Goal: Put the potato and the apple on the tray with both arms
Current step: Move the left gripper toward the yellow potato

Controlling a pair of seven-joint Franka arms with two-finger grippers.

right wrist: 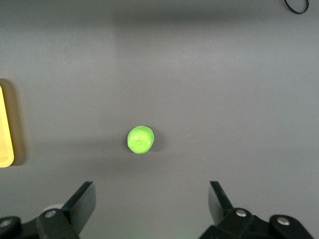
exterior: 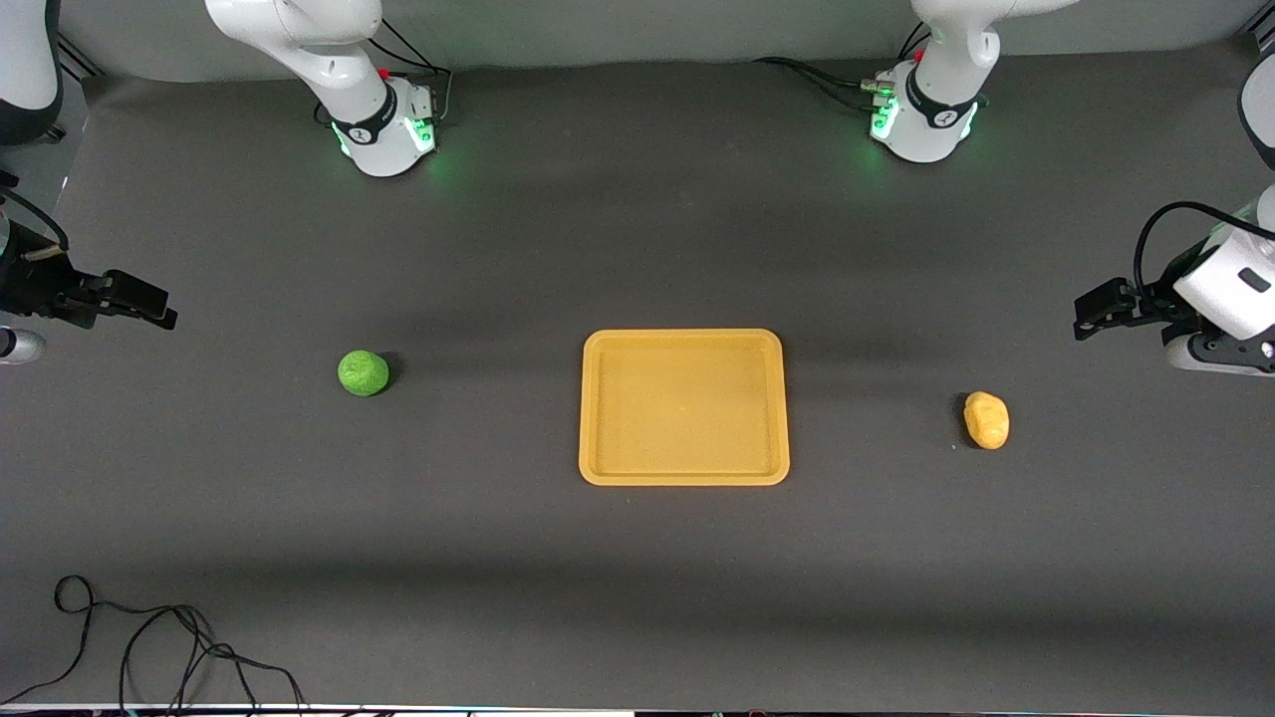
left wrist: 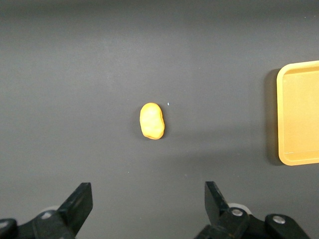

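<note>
Even overhead light; soft shadows; sharp

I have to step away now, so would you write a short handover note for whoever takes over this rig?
Left gripper: open, holding nothing, waiting up at its arm's end of the table.
Right gripper: open, holding nothing, waiting up at its arm's end of the table.
Potato: on the table, toward the left arm's end, apart from the tray.
Apple: on the table, toward the right arm's end, apart from the tray.
Tray: mid-table between them, nothing in it.
Done: nothing yet.
Left: pick up both and set them on the tray.
</note>
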